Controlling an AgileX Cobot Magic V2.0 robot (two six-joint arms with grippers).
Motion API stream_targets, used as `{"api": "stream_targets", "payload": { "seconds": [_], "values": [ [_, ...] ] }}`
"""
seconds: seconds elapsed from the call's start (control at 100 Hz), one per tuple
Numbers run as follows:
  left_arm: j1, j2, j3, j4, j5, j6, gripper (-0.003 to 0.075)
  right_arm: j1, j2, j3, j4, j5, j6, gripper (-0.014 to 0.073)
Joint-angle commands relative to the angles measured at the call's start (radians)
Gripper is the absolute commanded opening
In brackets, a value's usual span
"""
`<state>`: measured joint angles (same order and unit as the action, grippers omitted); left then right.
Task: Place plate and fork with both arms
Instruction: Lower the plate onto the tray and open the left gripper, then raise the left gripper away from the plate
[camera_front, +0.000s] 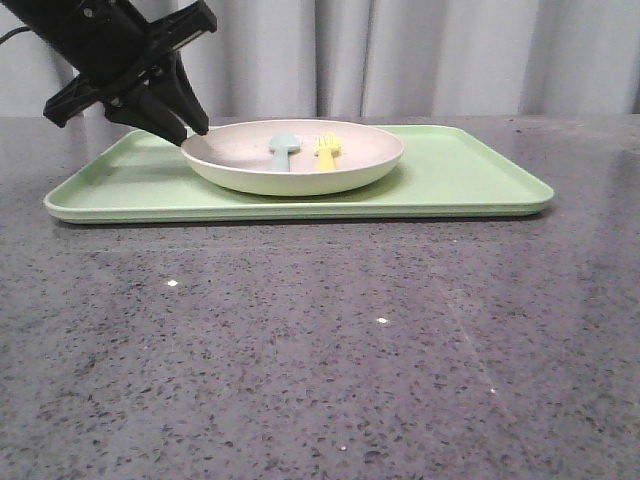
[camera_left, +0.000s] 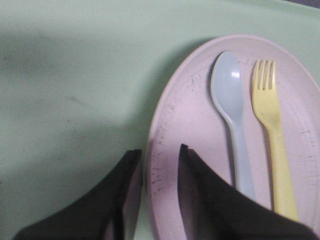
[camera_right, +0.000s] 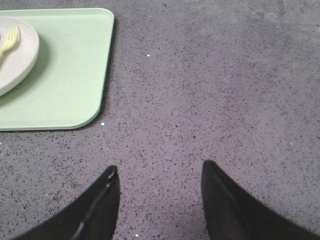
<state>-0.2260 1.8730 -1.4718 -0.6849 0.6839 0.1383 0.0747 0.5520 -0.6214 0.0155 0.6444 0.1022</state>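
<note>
Your left gripper (camera_left: 161, 155) straddles the plate (camera_left: 195, 125) rim, narrow; fork (camera_left: 272, 135) on plate; right gripper (camera_right: 159, 172) wide, empty.

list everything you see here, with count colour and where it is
flat rectangular light-green tray: one, light green, on the table
round shallow cream plastic plate: one, cream-pink inside, pale green outside, on the middle of the tray
small yellow plastic fork: one, yellow, lying in the plate
pale blue-grey spoon: one, blue-grey, in the plate beside the fork
speckled grey stone table: one, grey
pale curtain: one, grey-white, behind the table
left gripper: one, black, fingers straddling the plate's rim
right gripper: one, black, open above bare table, off the tray
</note>
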Motion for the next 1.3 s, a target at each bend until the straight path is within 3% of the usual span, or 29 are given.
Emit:
{"api": "stream_targets", "payload": {
  "seconds": [0.0, 0.17, 0.36, 0.61, 0.8, 1.03, 1.29],
  "values": [
    [-0.01, -0.05, -0.034, -0.032, -0.019, -0.011, 0.0231, -0.002, 0.008, -0.036, -0.006, -0.062, -0.005, 0.0391],
    [-0.008, -0.061, -0.034, -0.02, -0.017, -0.011, 0.0231, -0.002, 0.008, -0.036, -0.009, -0.074, -0.005, 0.0391],
    [-0.008, -0.153, -0.03, 0.092, -0.019, -0.011, 0.0231, 0.0, 0.008, -0.032, -0.003, -0.11, -0.005, 0.0391],
    [0.004, -0.398, 0.13, 0.236, -0.085, -0.011, 0.0231, 0.015, 0.052, -0.109, 0.007, -0.072, -0.005, 0.0391],
    [0.004, -0.605, 0.308, 0.358, -0.162, -0.069, 0.0228, 0.085, 0.159, -0.225, 0.008, -0.017, -0.005, 0.0391],
    [0.009, -0.822, 0.484, 0.464, -0.165, -0.123, 0.0228, 0.193, 0.327, -0.369, 0.01, 0.024, -0.005, 0.0391],
    [0.12, -1.032, 0.632, 0.466, -0.165, -0.144, 0.0228, 0.31, 0.552, -0.578, 0.02, 0.099, -0.001, 0.0391]
  ]
}}
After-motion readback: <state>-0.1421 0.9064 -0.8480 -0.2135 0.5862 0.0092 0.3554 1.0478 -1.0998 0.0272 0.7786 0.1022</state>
